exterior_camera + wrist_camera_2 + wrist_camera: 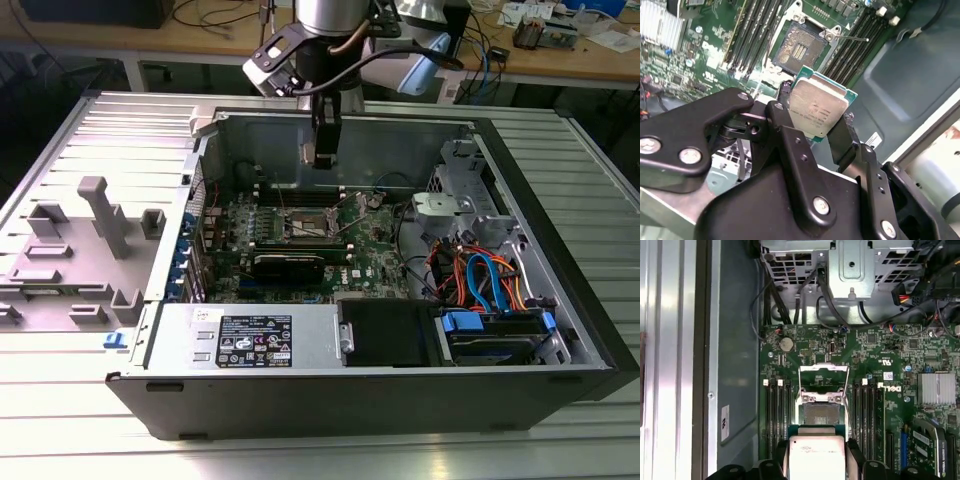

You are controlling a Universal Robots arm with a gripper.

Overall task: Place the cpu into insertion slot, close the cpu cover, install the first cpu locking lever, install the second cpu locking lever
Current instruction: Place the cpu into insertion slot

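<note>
Silvery cpu (819,107) is clenched by its edges between the jaws, held above the green board (870,355); the bare insertion slot (797,48) lies below, just ahead, with the cpu cover (823,377) raised.

green-edged, silvery square cpu (820,107) held level in mid-air, the bare brown insertion slot (821,415) at its six o'clock in the exterior view; cpu cover (823,371) swung open off the slot.

Ribbed metal table (300,455) (cluttered workbench (560,62) behind)
</note>
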